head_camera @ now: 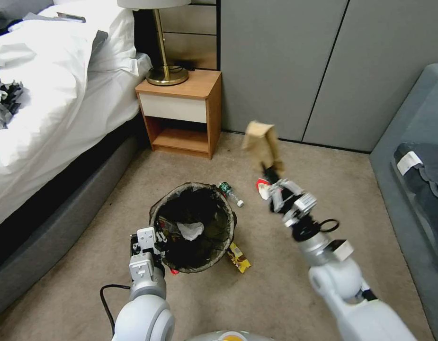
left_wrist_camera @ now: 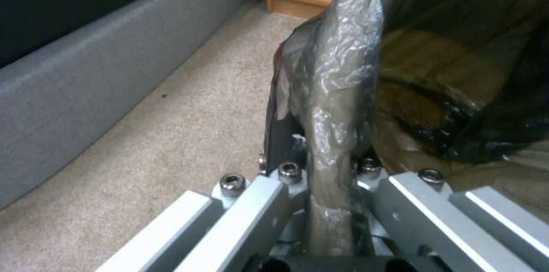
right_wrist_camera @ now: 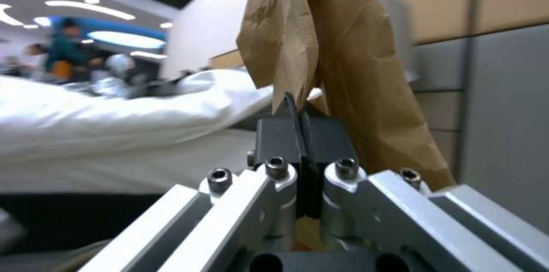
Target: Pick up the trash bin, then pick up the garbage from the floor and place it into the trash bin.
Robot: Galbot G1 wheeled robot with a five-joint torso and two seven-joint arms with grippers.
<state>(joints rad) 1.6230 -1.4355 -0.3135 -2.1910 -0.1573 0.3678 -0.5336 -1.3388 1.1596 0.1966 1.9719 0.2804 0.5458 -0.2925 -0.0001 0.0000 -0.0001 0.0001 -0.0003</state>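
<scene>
The left pincer (head_camera: 155, 237) is clenched on the near-left rim of the trash bin (head_camera: 194, 227), its fingers pinching the dark bag liner (left_wrist_camera: 337, 92) that folds over the edge, as the left wrist view shows close up. The bin sits over the beige carpet (head_camera: 190, 303) between the bed (head_camera: 48, 118) and the right arm, and a crumpled white tissue (head_camera: 190, 230) lies inside it. The right pincer (head_camera: 271, 173) is raised above the floor to the right of the bin and is closed tight on the lower end of a brown paper wrapper (head_camera: 262, 142), which stands up and away from the fingers; in the right wrist view the brown paper (right_wrist_camera: 337, 57) rises from between the two dark pads (right_wrist_camera: 280, 139). Other garbage lies on the carpet: a small clear bottle (head_camera: 230, 193) just beyond the bin's far-right side, a red-and-white packet (head_camera: 263, 188) beside the right pincer, and a yellow wrapper (head_camera: 239, 257) touching the bin's near-right side. A wooden nightstand (head_camera: 181, 111) with a brass lamp (head_camera: 165, 71) stands by the wall behind.
</scene>
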